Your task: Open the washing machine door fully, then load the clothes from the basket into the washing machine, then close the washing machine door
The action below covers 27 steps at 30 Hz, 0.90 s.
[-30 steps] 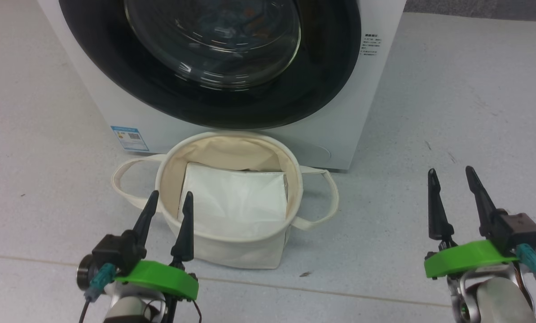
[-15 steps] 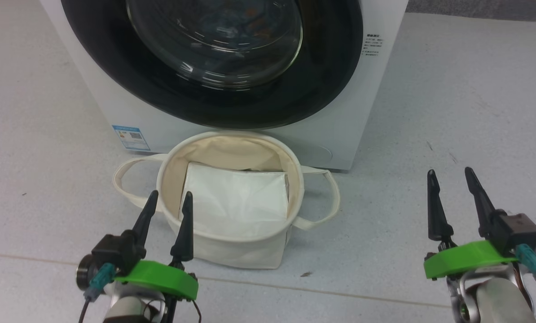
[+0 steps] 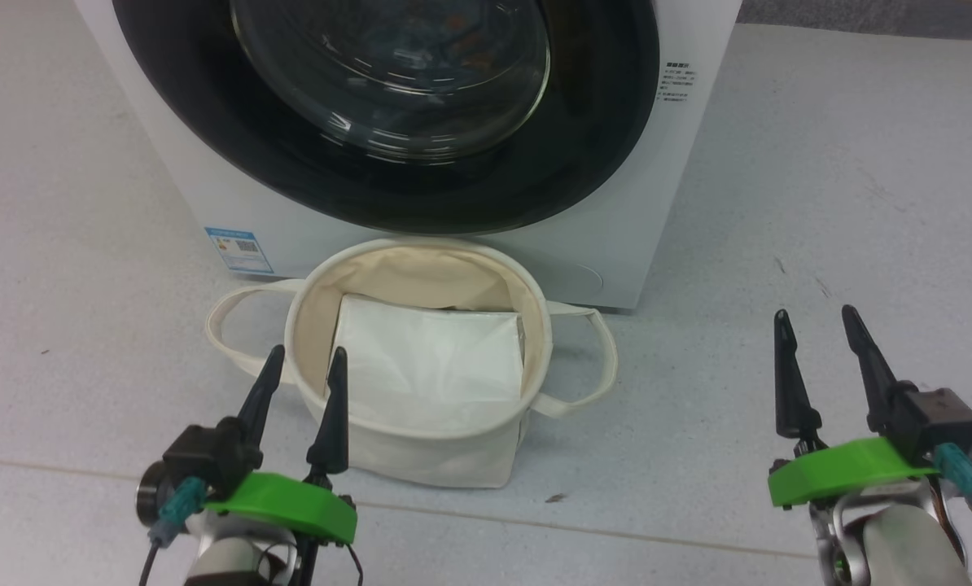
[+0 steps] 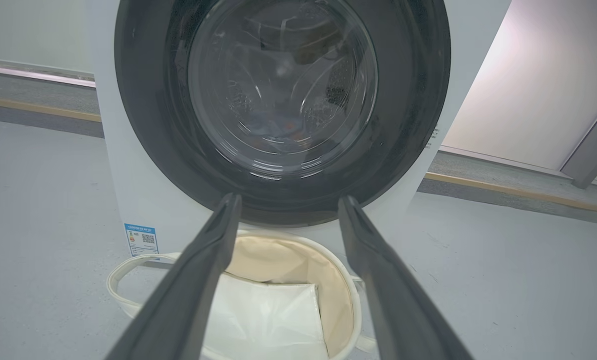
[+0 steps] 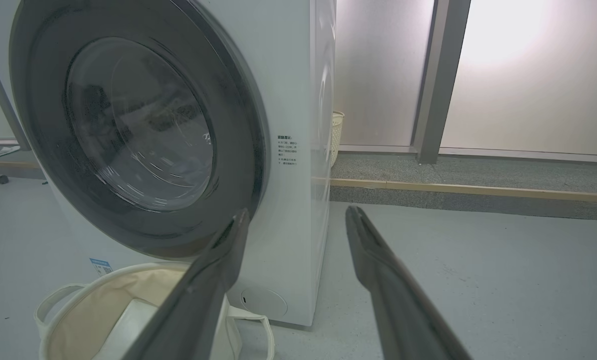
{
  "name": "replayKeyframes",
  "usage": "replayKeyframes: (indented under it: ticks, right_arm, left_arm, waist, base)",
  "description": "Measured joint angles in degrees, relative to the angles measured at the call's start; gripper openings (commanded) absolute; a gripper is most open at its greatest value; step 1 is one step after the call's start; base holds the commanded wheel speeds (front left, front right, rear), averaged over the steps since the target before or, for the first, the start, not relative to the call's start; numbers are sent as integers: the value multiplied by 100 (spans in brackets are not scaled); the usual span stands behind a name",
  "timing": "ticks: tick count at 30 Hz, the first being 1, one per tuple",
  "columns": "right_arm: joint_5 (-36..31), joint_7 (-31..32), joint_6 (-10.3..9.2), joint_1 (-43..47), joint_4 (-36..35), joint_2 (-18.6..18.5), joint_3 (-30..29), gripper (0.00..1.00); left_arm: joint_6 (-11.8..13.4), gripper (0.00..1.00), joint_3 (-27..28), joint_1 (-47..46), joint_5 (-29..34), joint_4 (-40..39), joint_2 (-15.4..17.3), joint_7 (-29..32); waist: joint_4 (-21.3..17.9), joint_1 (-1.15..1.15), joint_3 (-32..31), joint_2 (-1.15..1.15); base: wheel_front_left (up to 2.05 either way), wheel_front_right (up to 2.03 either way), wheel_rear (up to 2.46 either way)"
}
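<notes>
Both grippers stood spread and empty. The left gripper (image 3: 308, 352) pointed over the near rim of the basket (image 3: 421, 456). The right gripper (image 3: 814, 313) hung over bare floor, well to that basket's right.

The washing machine door (image 3: 600, 122) lay ahead of and above both sets of fingertips, apparently shut flush against the washing machine (image 3: 616, 244).

Handling, as judged: the door is rigid, hinged and fairly heavy, and its glossy face is slippery. Any hold belongs on the outer rim, never on the breakable glass bowl (image 3: 388, 73). No handle recess could be made out.

The door was round, black and reflective. The clothes (image 4: 278, 134) showed blue and orange behind the glass. The basket held only a white liner sheet (image 3: 429, 366).
</notes>
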Motion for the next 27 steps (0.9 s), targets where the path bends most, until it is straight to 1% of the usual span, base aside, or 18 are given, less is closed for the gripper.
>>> replayKeyframes:
  ticks: [1, 8, 11, 14, 18, 27]
  right_arm:
    - [0, 0, 0, -1, 0, 0, 0, 0]
    - [78, 46, 1, 299, 538, 40, 2, 0]
    - [216, 60, 1, 337, 546, 42, 0, 0]
    - [430, 118, 1, 332, 543, 42, -5, 0]
    - [712, 200, 1, 332, 543, 43, -11, 0]
    - [1346, 332, 1, 333, 539, 43, -45, 0]
  left_arm:
    - [-23, 0, 1, 0, 0, -2, 0, 0]
    - [-19, 0, -51, 397, -69, 486, -18, 58]
    - [-21, 0, -42, 441, -202, 491, -18, 73]
    - [-22, 0, -23, 430, -388, 469, -18, 131]
    - [-29, 0, 3, 431, -636, 456, -18, 199]
    - [-118, 0, 120, 435, -1193, 371, -18, 320]
  waist:
    - [0, 0, 4, 0]
    - [-2, 0, 2, 0]
    - [-7, 1, -12, 0]
    - [-17, 11, -40, 0]
    - [-26, 2, -50, 0]
    - [-48, 1, -88, 0]
  base:
    - [0, 0, 0]
    - [0, 0, 0]
    - [0, 0, 0]
    - [0, 0, 0]
    - [0, 0, 0]
    - [0, 0, 0]
